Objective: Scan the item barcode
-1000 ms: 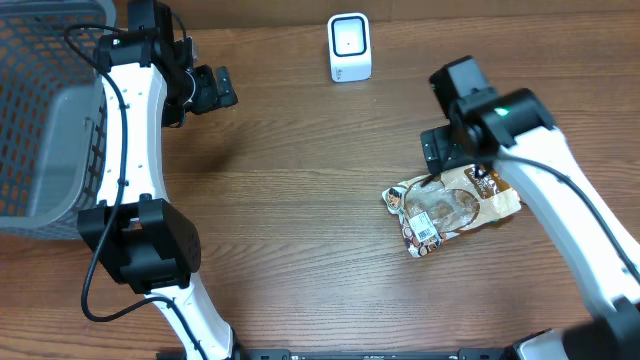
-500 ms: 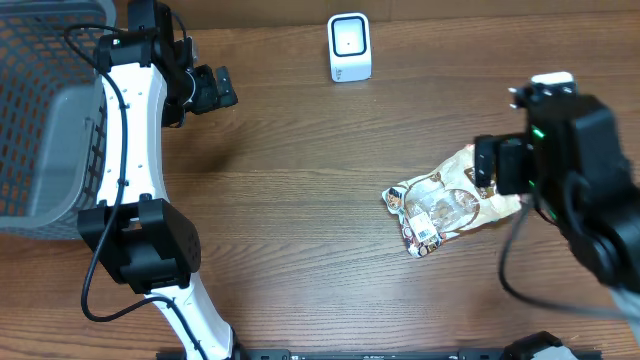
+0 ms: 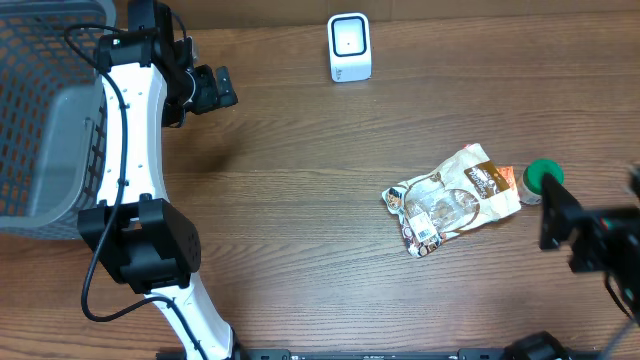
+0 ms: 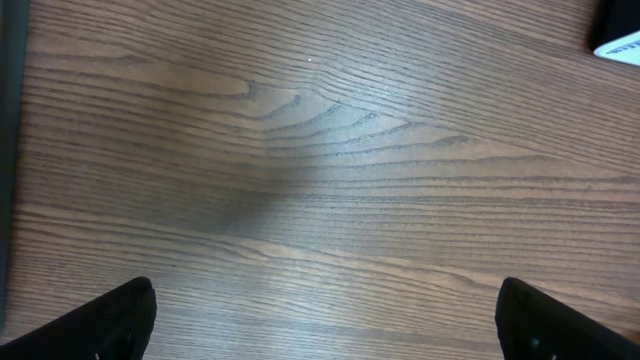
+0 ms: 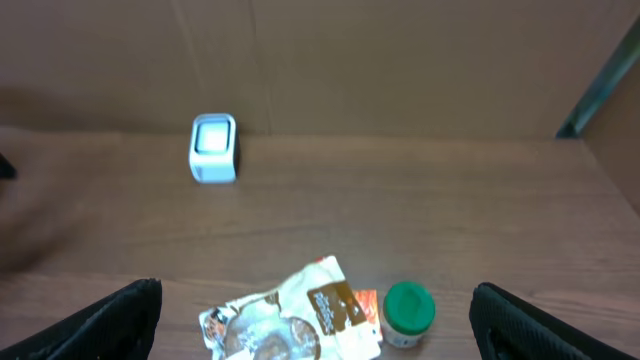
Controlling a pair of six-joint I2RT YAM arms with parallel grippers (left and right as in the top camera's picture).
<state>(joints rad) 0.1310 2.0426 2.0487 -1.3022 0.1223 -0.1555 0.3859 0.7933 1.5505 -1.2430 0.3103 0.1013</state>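
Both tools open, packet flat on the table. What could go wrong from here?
1. The green-capped bottle sits close beside the right end of the snack packet; a grasp there may knock it over.
2. The barcode label faces up at the packet's near-left corner; gripping there would hide it from the scanner.

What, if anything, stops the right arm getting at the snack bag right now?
Probably nothing, so likely yes. The right gripper is open, high above and away from the snack bag, which lies on the table with nothing on it. Only the green-capped bottle beside its right end might get bumped.
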